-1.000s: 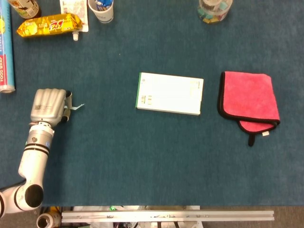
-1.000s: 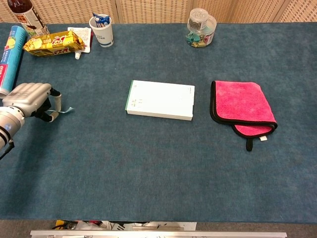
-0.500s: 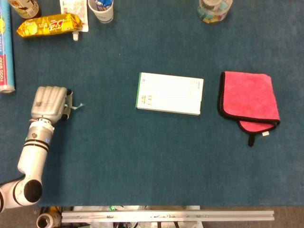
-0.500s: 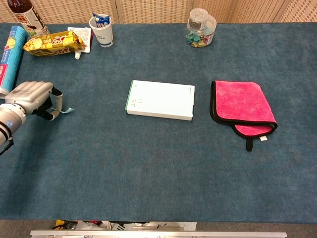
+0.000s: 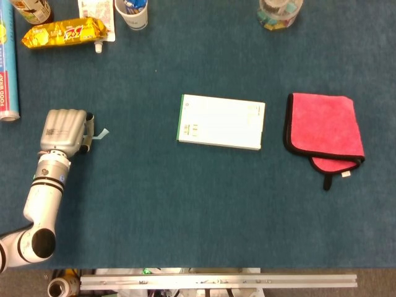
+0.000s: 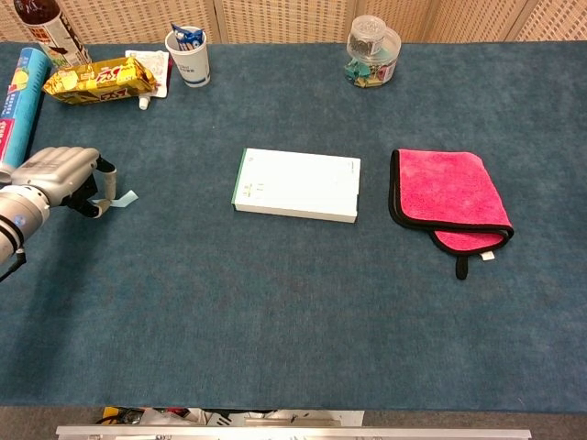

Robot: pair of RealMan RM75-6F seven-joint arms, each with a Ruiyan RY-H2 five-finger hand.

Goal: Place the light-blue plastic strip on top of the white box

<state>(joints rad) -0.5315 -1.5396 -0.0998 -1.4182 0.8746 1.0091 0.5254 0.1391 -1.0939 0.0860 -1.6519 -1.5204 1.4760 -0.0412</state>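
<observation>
The white box (image 5: 221,122) (image 6: 296,185) lies flat near the middle of the blue table. Far to its left, my left hand (image 5: 63,130) (image 6: 60,174) has its fingers curled around the light-blue plastic strip (image 5: 99,133) (image 6: 122,199). Only the strip's right end pokes out past the fingers; the rest is hidden inside the hand. The strip sits low over the table, and I cannot tell whether it touches the cloth. My right hand shows in neither view.
A folded pink cloth (image 5: 324,127) (image 6: 448,194) lies right of the box. Along the far edge stand a yellow snack bag (image 5: 64,32), a paper cup (image 5: 133,12), a clear jar (image 6: 372,50) and a food-wrap roll (image 5: 7,68) at the far left.
My left hand has shifted slightly toward the far side of the table, carrying the strip. Now the strip's free end shows a little more. The box and cloth are where they were.
</observation>
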